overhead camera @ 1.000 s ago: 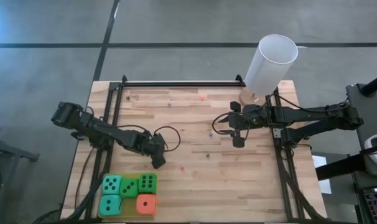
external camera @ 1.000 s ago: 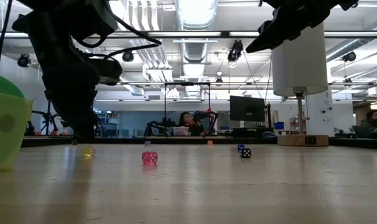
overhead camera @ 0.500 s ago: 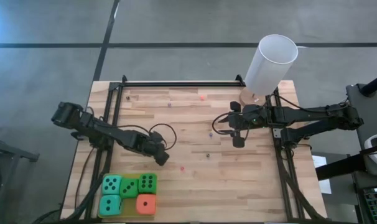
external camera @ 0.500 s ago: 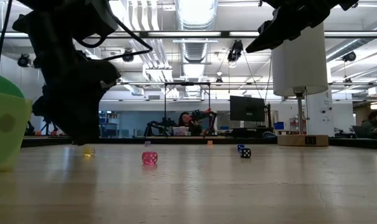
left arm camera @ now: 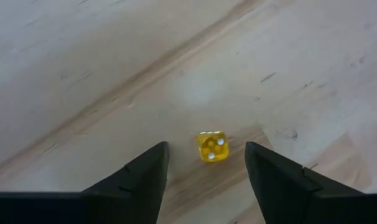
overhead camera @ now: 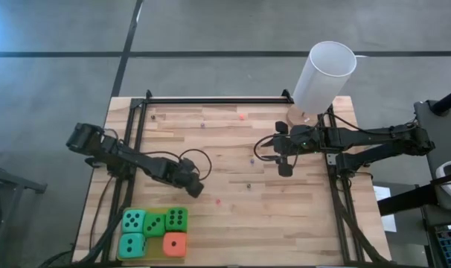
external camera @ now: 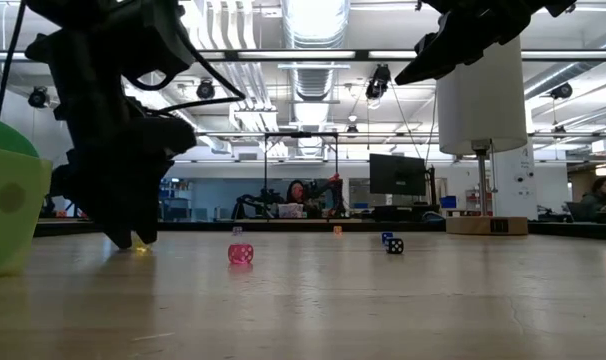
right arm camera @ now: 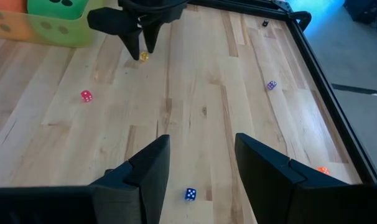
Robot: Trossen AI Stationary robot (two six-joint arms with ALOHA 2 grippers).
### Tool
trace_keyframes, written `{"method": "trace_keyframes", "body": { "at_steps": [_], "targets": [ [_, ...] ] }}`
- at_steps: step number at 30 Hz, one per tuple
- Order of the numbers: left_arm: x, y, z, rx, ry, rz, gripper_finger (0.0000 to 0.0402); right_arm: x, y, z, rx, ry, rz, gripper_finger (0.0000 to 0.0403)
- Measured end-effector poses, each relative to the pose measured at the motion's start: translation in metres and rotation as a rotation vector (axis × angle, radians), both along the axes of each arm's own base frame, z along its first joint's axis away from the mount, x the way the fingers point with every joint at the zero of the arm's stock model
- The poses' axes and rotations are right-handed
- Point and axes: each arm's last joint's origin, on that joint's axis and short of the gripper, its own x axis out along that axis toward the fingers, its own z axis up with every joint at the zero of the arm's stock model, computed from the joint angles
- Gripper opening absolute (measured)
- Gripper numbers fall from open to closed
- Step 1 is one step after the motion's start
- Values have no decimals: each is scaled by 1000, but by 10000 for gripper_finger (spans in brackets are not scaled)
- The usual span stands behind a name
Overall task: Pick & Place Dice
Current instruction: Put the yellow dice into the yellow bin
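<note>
- Left claw (overhead camera: 194, 189) sits low over the table (overhead camera: 233, 223), well across from the white cylinder (overhead camera: 324, 77). Its fingers are spread and grip nothing, and a tiny yellow die (left arm camera: 211, 147) shows between them.
- This is one of the right targets. The dice (overhead camera: 154, 231) I take the task to mean are the small ones scattered on the table, not the five big cubes, two teal, two green and one orange-red. Those cubes are bunched at the table corner farthest from the cylinder, just past my claw, and untouched.
- If I close now, the yellow die lies nearer one finger than the other. That finger would reach it first and could flick it out sideways.
- I cannot tell whether the fingertips are level with the die. Closing too high would pinch air, and pressing lower could scrape the wood.
- A pink die (right arm camera: 86, 95) lies near the claw on the cylinder side, and a wide swing could knock it.
- Right claw (overhead camera: 284, 170) hangs wide and empty just beside the cylinder. Moving it carelessly could tip that tube.
</note>
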Motion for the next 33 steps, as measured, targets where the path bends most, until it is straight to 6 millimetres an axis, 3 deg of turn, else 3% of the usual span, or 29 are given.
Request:
{"method": "trace_keyframes", "body": {
  "at_steps": [21, 33],
  "targets": [
    [3, 0, 1, -5, -44, 85, 127, 0, 0, 0, 0, 0, 0, 180],
    [6, 0, -8, 10, -5, 86, 118, 0, 0, 0, 0, 0, 0, 180]
  ]
}}
